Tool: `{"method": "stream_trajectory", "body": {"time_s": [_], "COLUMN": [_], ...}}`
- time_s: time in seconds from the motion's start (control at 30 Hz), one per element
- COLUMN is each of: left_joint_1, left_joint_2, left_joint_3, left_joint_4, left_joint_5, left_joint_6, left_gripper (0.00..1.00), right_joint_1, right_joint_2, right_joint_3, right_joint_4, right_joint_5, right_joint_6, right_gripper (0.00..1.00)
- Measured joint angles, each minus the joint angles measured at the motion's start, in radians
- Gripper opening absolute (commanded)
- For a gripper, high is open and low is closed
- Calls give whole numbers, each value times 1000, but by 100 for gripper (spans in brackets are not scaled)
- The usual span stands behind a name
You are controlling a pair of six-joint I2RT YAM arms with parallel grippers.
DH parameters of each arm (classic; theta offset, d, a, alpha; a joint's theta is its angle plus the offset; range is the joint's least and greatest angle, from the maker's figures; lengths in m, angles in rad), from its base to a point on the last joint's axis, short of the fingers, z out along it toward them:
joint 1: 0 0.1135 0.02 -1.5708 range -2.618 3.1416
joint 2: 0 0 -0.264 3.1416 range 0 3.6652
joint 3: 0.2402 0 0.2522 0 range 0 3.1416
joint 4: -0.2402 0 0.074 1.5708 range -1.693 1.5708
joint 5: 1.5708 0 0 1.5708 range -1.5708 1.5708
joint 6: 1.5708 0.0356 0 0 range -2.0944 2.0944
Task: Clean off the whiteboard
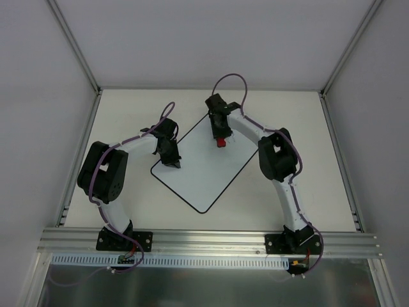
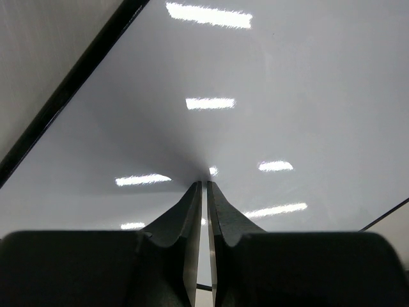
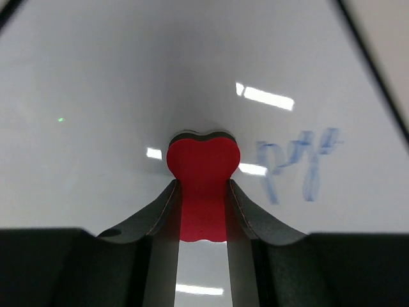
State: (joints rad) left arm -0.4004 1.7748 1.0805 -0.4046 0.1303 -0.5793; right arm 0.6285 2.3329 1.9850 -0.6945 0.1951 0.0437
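Whiteboard (image 1: 204,169): lies flat on the table (image 1: 307,128), set cornerwise between the arms.
Right gripper (image 3: 202,183): pinches a red eraser (image 3: 203,157) held against the board.
Left gripper (image 2: 204,185): jaws pressed together, tips on the board near its edge (probably steadying it).
Left to do: blue marks (image 3: 297,163) beside the eraser, not yet wiped.
Writing: smeared and unreadable; no brand visible.

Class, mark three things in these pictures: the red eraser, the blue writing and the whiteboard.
red eraser (image 3: 203,182): right wrist view, its red front face.
blue writing (image 3: 300,163): right wrist view, its middle strokes.
whiteboard (image 1: 198,176): top external view, bare white middle.
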Motion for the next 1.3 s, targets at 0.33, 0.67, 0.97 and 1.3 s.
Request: {"method": "stream_trajectory", "body": {"time_s": [0.33, 0.67, 0.97, 1.3], "left_joint_1": [0, 0, 0, 0], "left_joint_2": [0, 0, 0, 0], "left_joint_3": [0, 0, 0, -3], "left_joint_4": [0, 1, 1, 5], "left_joint_5": [0, 0, 1, 3], "left_joint_6": [0, 0, 0, 0], "left_gripper": [9, 8, 8, 8], "right_joint_1": [-135, 126, 75, -235], "right_joint_2": [-23, 45, -62, -165], "right_joint_3": [-28, 86, -110, -270], "right_joint_4": [-60, -96, 15, 39], "right_joint_5": [80, 26, -60, -72], "right_joint_6": [21, 16, 63, 92], "right_gripper": [0, 0, 0, 0]}}
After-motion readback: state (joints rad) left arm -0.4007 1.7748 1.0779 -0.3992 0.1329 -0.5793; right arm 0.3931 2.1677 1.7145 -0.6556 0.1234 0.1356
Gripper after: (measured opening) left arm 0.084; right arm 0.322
